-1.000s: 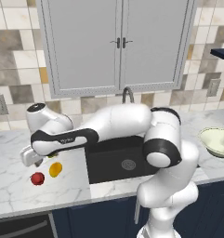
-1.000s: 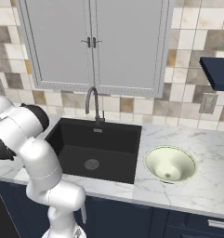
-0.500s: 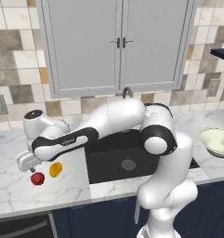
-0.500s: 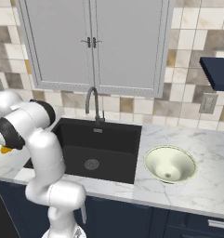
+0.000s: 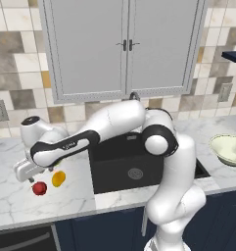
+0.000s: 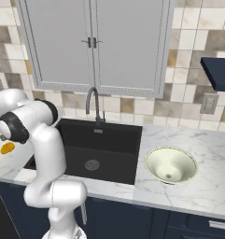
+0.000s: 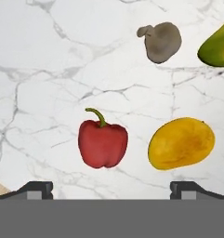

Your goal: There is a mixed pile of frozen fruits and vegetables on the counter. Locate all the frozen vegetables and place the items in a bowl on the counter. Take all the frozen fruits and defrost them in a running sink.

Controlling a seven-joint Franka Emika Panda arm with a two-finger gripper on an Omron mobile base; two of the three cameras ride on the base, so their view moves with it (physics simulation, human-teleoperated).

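Note:
On the white marble counter (image 7: 48, 69) lies the mixed pile. The hand view shows a red bell pepper (image 7: 103, 144) with a green stem, a yellow-orange mango (image 7: 181, 142) to its right, a grey-brown mushroom (image 7: 161, 42) farther off, and a greener mango (image 7: 218, 46) at the right edge. My gripper (image 7: 112, 190) hangs open just above the pepper, with one fingertip on each side of it. From the left base view, the gripper (image 5: 35, 176) hovers over the pepper (image 5: 39, 188) and mango (image 5: 58, 178). The pale bowl (image 6: 171, 165) sits right of the black sink (image 6: 100, 144).
A dark gooseneck faucet (image 6: 93, 102) stands behind the basin, which has a round steel drain (image 6: 92, 164). Grey wall cabinets (image 5: 124, 49) hang above the tiled backsplash. Dark navy cabinets run under the counter. My own arm spans across the sink's left half.
The hand has drifted a little left and lower over the pile, and the elbow has swung up and left. The jaws stayed open and the produce has not moved.

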